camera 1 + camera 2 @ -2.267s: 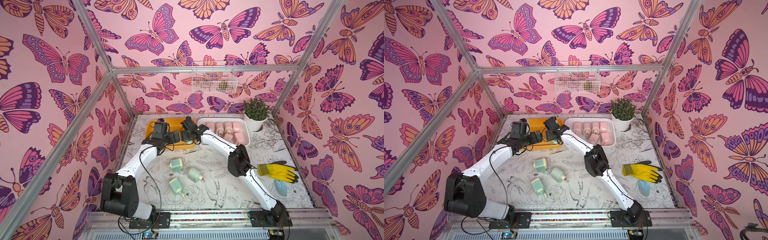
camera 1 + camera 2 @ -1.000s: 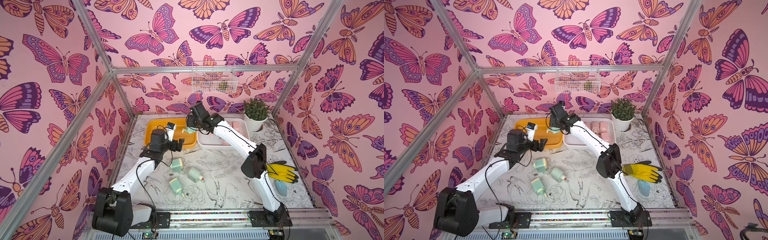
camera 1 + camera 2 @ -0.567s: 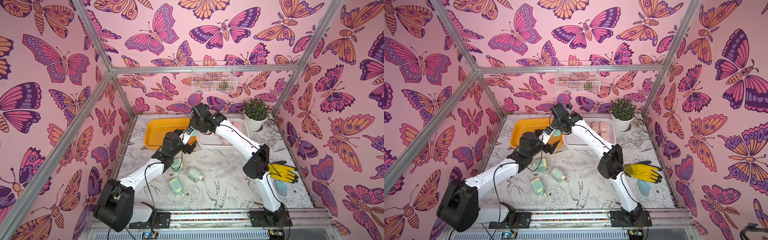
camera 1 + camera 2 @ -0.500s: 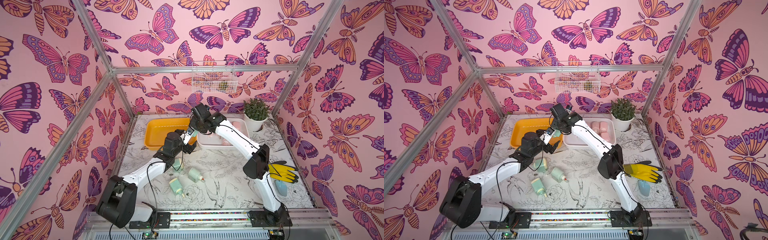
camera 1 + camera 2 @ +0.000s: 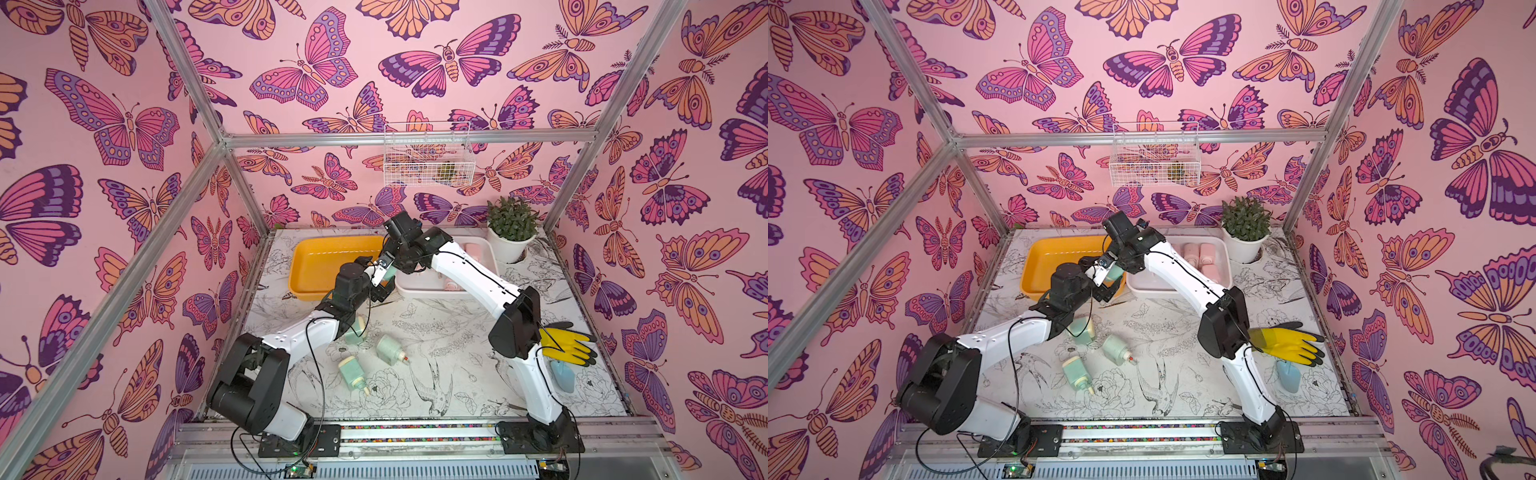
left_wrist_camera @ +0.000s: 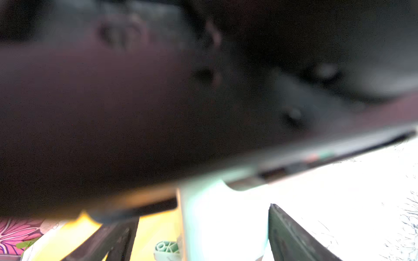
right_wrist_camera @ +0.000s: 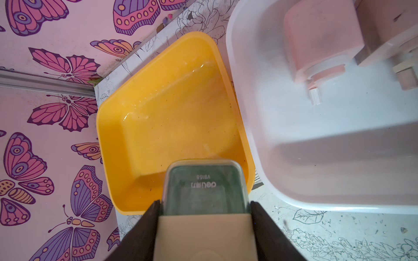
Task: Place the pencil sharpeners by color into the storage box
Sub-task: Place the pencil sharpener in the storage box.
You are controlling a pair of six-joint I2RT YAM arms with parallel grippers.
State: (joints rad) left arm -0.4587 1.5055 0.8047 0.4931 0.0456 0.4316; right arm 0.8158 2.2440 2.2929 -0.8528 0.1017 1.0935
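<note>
Left wrist view is mostly a dark blurry blob up close, and the mint-green plastic sharpener (image 6: 224,223) there is washed out.

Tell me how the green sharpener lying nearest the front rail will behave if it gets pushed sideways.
The green sharpener lies on its side; its boxy, flat-faced body suggests it would slide rather than roll. The thin crank stub at its end might catch, so it may pivot. The hard plastic looks stiff and probably light, so a small nudge could send it skidding on the table.
</note>
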